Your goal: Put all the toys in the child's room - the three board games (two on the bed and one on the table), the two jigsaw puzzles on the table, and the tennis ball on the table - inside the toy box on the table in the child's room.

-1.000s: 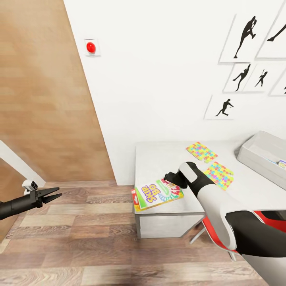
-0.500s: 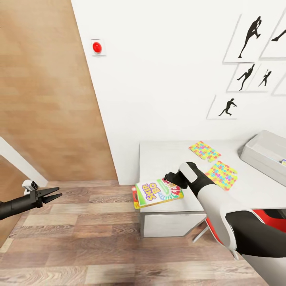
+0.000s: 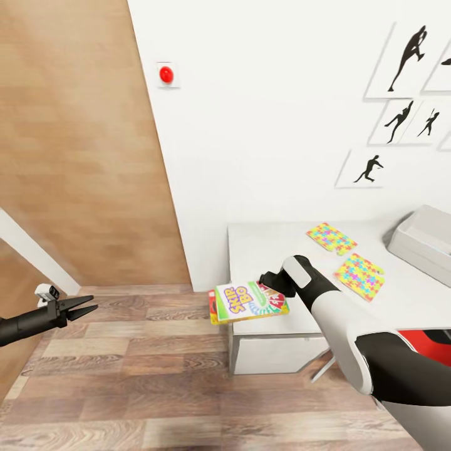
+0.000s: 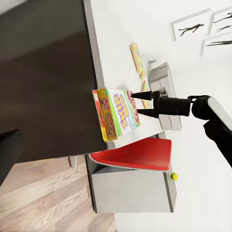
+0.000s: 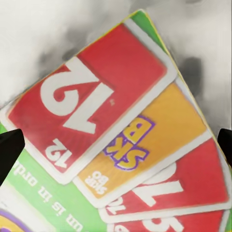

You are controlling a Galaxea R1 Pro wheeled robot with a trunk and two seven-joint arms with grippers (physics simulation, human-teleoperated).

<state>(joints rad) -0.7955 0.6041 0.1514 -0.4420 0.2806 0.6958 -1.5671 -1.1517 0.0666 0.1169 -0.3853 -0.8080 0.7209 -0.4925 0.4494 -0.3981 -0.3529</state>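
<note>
My right gripper (image 3: pixel 265 283) is shut on the right end of the yellow-green-red SKIP-BO board game (image 3: pixel 245 302), which hangs in the air, sticking out past the left end of the pale grey table (image 3: pixel 269 247). The right wrist view looks close onto its printed face (image 5: pixel 116 135). Two jigsaw puzzles (image 3: pixel 331 238) (image 3: pixel 359 275) lie flat on the table. The grey toy box (image 3: pixel 428 245) stands at the table's far right. The tennis ball (image 4: pixel 174 176) rests on a pale surface past the red chair. My left gripper (image 3: pixel 93 304) hovers open over the floor, far to the left.
A red chair (image 3: pixel 432 338) is tucked under the table beside my right arm. A wood-panelled wall (image 3: pixel 81 156) fills the left, and a white wall with a red button (image 3: pixel 165 74) and black silhouette prints (image 3: pixel 369 169) rises behind the table. Plank floor (image 3: pixel 156 376) lies below.
The camera has swung left, so the table and prints slid right. The SKIP-BO game stayed with my right gripper and now overhangs the table's left end. My left gripper kept its place.
</note>
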